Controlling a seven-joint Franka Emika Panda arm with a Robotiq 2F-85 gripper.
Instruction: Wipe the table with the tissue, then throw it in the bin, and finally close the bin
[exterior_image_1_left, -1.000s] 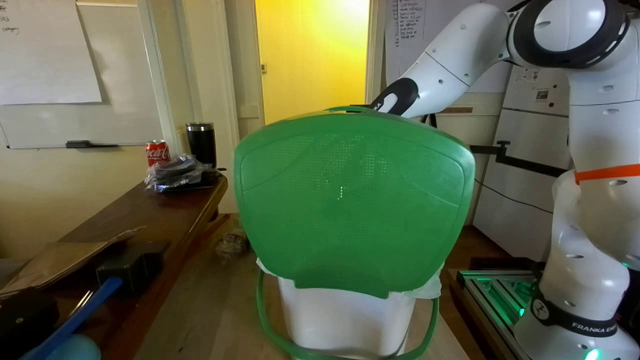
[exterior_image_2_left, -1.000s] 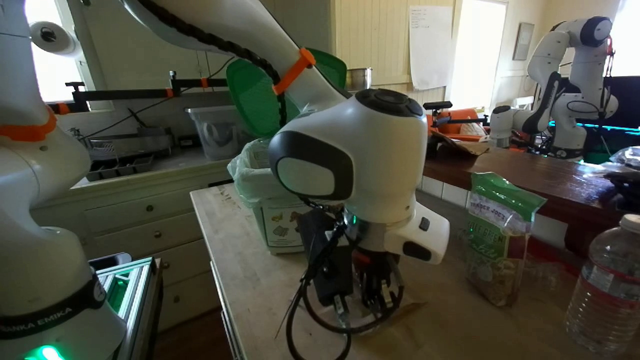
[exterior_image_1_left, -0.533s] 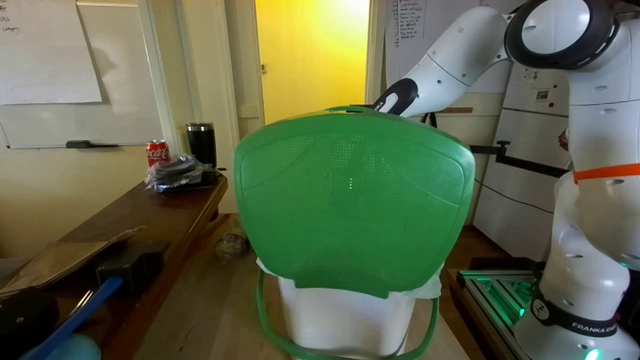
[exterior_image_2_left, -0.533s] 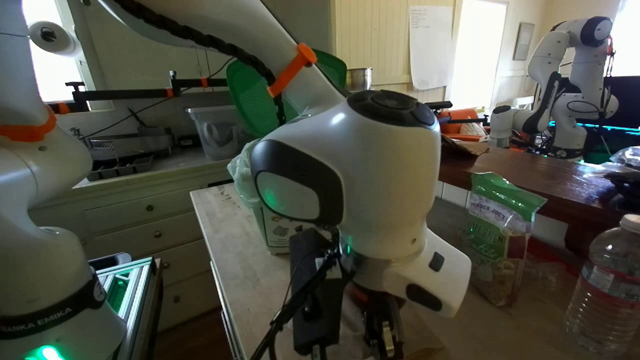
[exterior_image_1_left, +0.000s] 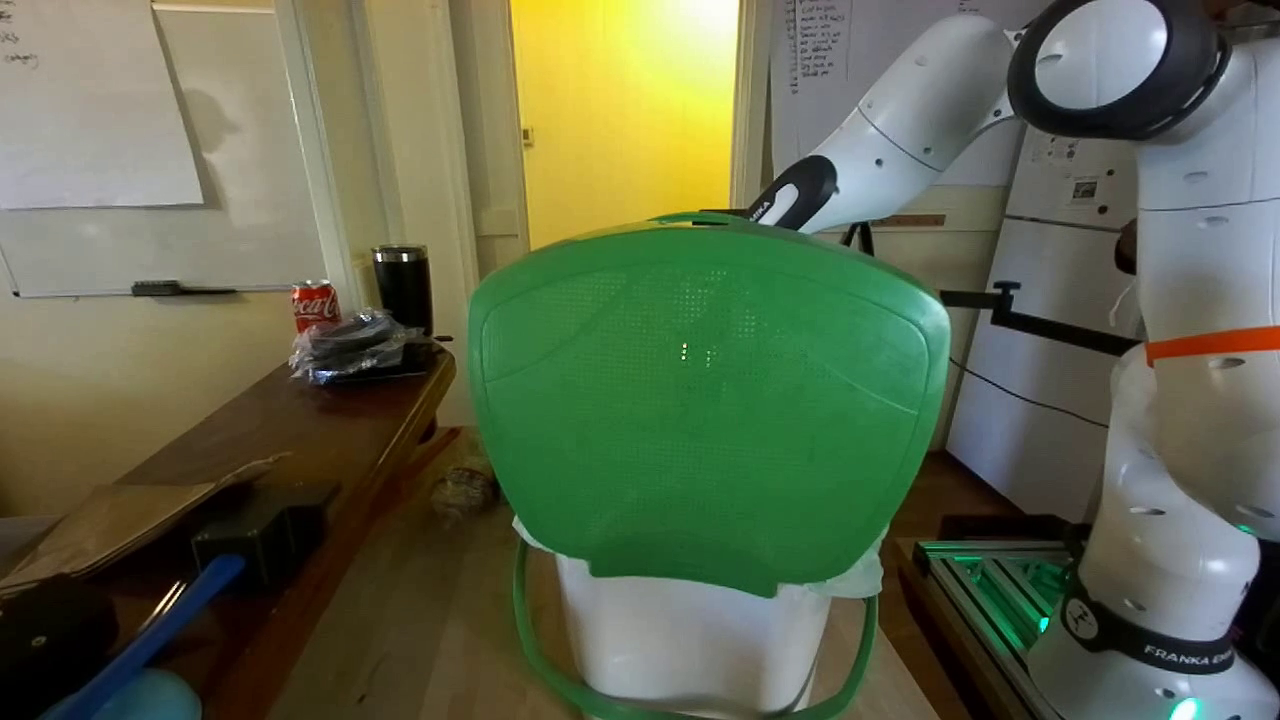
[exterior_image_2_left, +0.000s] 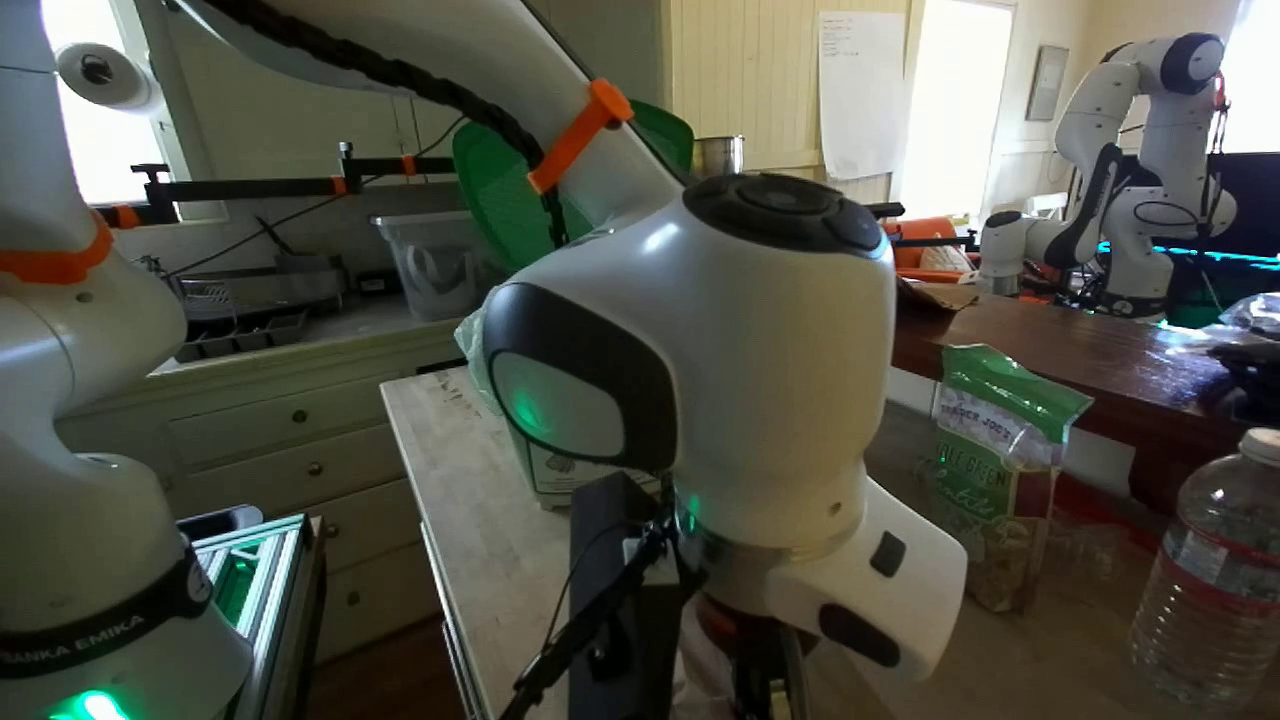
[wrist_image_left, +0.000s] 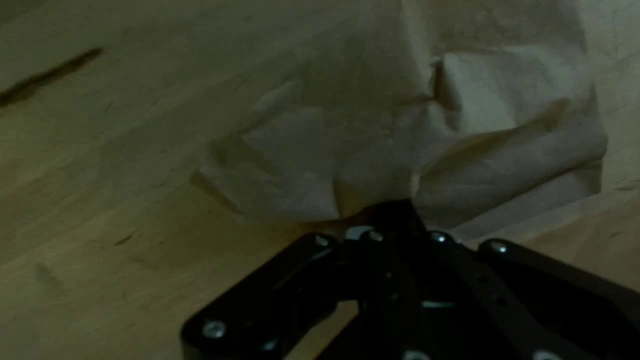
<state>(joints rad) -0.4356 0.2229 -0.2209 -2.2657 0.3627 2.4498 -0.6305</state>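
The tissue (wrist_image_left: 390, 130) is a crumpled, pale brown sheet lying on the wooden table (wrist_image_left: 100, 190) in the wrist view. My gripper (wrist_image_left: 395, 207) has its black fingers together at the tissue's near edge, shut on it; the pinched part is dark and mostly hidden. In an exterior view the gripper (exterior_image_2_left: 765, 690) is low over the table and cut off by the bottom edge. The bin (exterior_image_1_left: 690, 640) is a white tub with its green lid (exterior_image_1_left: 710, 400) standing open. It also shows behind my arm in an exterior view (exterior_image_2_left: 545, 475).
A green snack bag (exterior_image_2_left: 1000, 470) and a clear water bottle (exterior_image_2_left: 1215, 570) stand on the table beside the arm. A dark streak (wrist_image_left: 50, 75) marks the table. A raised brown counter (exterior_image_2_left: 1050, 335) runs along one side. A cable bundle (exterior_image_2_left: 600, 620) hangs at the wrist.
My arm's wrist and gripper have moved closer to the camera and lower in an exterior view, away from the bin. The bin and its open lid have not moved.
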